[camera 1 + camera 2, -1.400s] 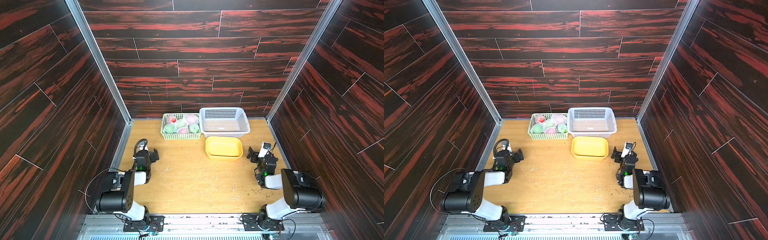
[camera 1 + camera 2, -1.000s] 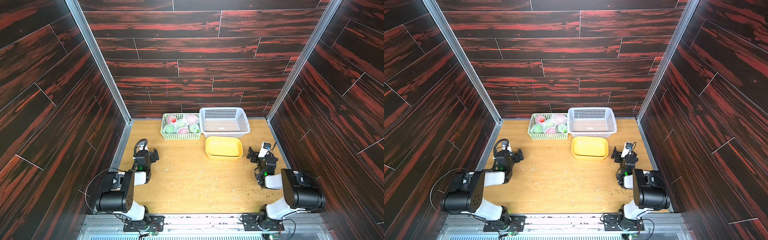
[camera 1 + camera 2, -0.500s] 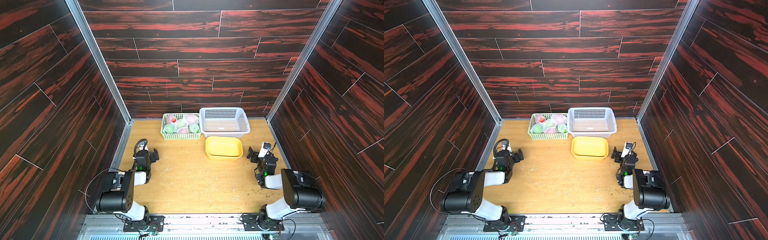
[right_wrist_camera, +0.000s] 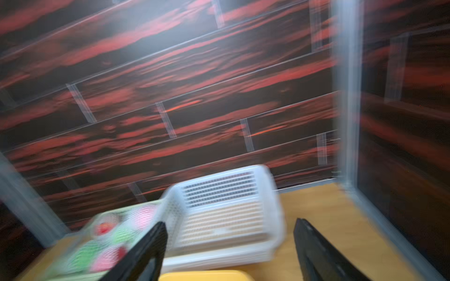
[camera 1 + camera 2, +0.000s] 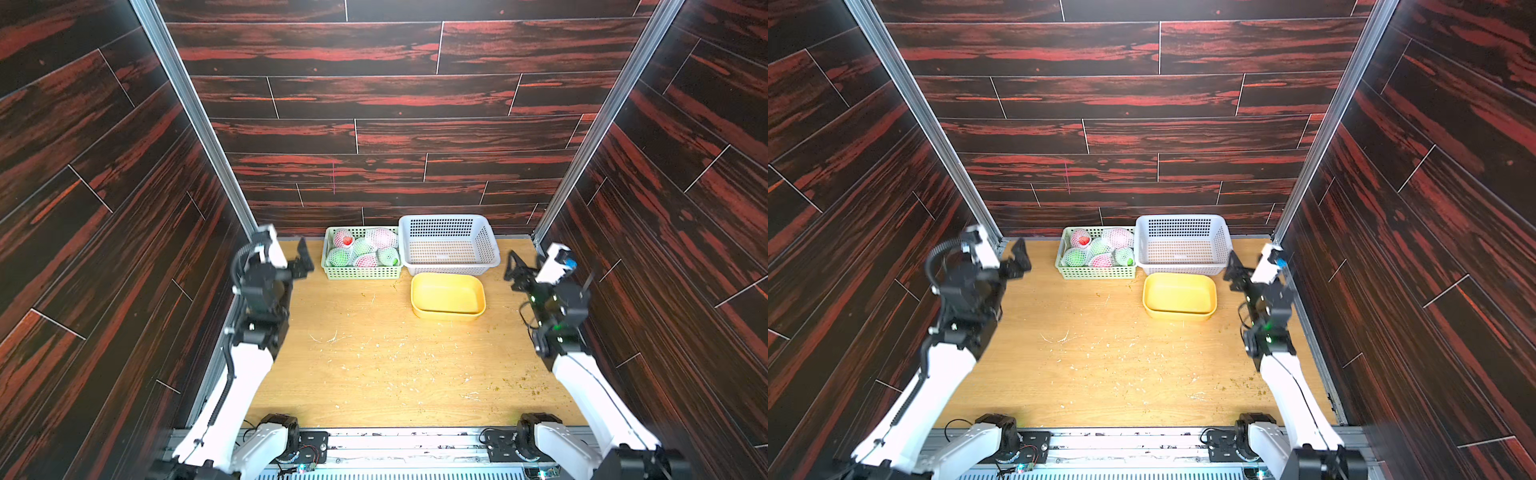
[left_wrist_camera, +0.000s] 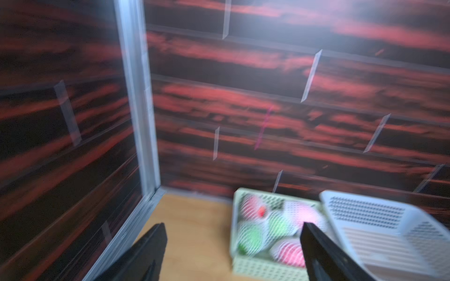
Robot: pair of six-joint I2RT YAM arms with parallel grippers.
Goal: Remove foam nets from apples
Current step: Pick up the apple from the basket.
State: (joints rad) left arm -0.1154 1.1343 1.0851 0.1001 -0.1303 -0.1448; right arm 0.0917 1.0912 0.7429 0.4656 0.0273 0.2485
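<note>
Several apples, red (image 5: 343,238) and green (image 5: 338,257), lie in a light green basket (image 5: 360,273) at the back of the table, each wrapped in a white foam net (image 5: 381,237). They also show blurred in the left wrist view, where a netted green apple (image 6: 249,239) lies between the fingers' line of sight. My left gripper (image 5: 297,262) (image 6: 233,228) hangs in the air to the left of that basket, open and empty. On the right side my right gripper (image 5: 515,270) (image 4: 230,222) is raised beside the white basket, open and empty too.
A white perforated basket (image 5: 451,268) stands right of the green one, nothing in it. In front of it sits a yellow tray (image 5: 446,312). Dark wood-look walls close in on three sides. Small crumbs are scattered over the wooden table (image 5: 374,365).
Both arms have risen from a low folded pose near the table's front and stretched toward the back, bringing the grippers up beside the baskets. Both wrist views are motion-blurred.
</note>
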